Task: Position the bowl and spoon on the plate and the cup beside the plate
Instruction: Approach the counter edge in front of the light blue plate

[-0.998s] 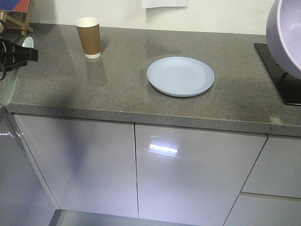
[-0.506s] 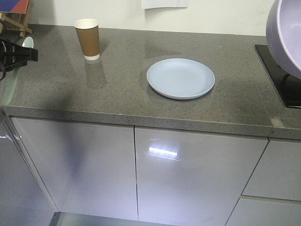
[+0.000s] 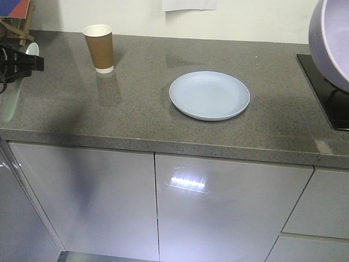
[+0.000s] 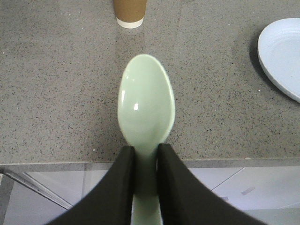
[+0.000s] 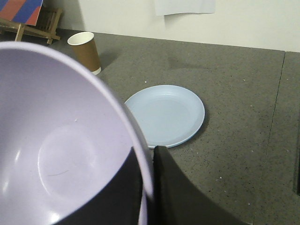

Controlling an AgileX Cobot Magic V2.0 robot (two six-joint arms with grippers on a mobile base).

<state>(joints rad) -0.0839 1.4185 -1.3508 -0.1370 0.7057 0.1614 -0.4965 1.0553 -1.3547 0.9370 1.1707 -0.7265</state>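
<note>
Grey countertop (image 3: 136,109) holds the bare plate (image 3: 209,95), cup (image 3: 98,48) well apart. Left gripper (image 4: 146,149) is clamped on the spoon (image 4: 145,98) and right gripper (image 5: 149,161) pinches the bowl (image 5: 56,140) by its rim, both aloft. That thin rim grip could let it tip on landing.

**Counter layout**

The plate (image 3: 209,95) lies on the counter (image 3: 136,114) near its middle. The cup (image 3: 99,48) stands upright behind and left of it, well apart. The spoon (image 4: 145,101) hangs above the counter's left end, and the bowl (image 3: 330,38) above its right end.
</note>
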